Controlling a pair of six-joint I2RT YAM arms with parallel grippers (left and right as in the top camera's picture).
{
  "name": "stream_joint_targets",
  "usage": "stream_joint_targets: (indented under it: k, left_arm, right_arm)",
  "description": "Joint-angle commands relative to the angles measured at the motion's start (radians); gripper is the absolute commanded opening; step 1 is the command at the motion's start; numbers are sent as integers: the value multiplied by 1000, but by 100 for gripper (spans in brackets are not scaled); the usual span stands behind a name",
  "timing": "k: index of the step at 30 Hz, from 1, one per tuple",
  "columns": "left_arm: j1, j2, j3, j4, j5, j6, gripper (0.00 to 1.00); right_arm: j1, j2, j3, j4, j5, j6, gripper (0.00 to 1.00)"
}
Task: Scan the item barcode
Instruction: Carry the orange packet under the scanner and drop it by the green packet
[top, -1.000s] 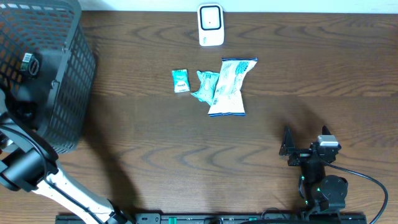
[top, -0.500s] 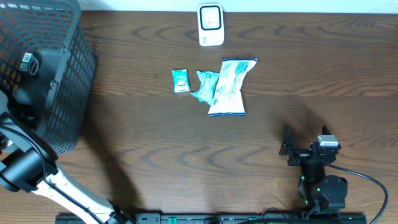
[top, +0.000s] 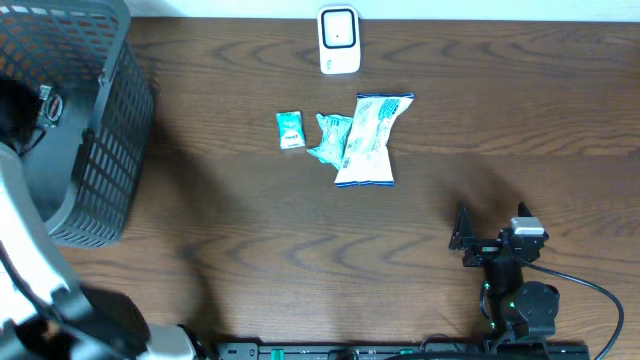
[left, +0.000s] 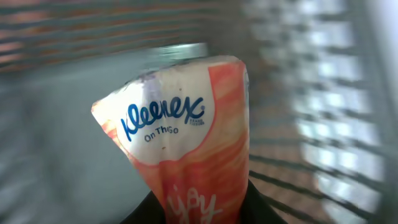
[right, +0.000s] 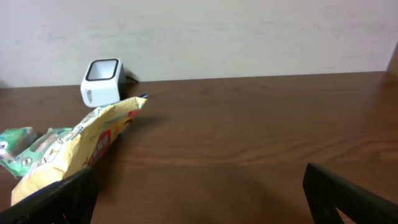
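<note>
Three packets lie clustered mid-tabletop (top: 500, 120). A small green packet (top: 290, 130) sits just beside a crumpled teal packet (top: 326, 138), which tucks against a larger white-and-blue bag (top: 372, 140). The white barcode scanner (top: 338, 40) stands beyond them, near the far edge. A dark mesh basket (top: 110, 150) fills the far left corner and runs out of the overhead view on that side. Open wood stretches between the basket wall and the packets. More open wood covers the whole right side, from the bag to the right edge and toward the near edge.

The left arm lifts up out of the basket. In its wrist view, the left pincer (left: 202, 211) is clamped on an orange-and-white Kleenex tissue pack (left: 186, 124). The pack stands upright, its lower end pinched between the dark fingers, with the blurred basket mesh around it.

The right pincer (right: 200, 173) sits low near the front right edge with its fingers spread wide. It holds nothing, stays well apart from the packets, and faces the bag and scanner.
</note>
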Motion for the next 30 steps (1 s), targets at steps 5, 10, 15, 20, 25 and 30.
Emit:
stream_joint_targets:
  k: [5,10,15,20,25,30]
  left_arm:
    - [-374,-163,9,63,163,51,7]
    - [-660,-81,7,63,159,215,8]
    - [-837,66,7,48,75,265,8]
    - [-909,221,7,56,50,265,51]
    - [-914,308,7,58,51,265,63]
    - [-877,262,13,124,50,266,73]
  right_arm:
    - [-9,-2,-2,-3,1,-8,99]
    - [-9,-2,-2,-3,1,-8,99]
    - [-9,-2,-2,-3,1,-8,99]
    - [-9,-2,-2,-3,1,-8,99]
    - [-9,-2,-2,-3,1,-8,99]
    - [-9,-2,-2,-3,1,-8,99]
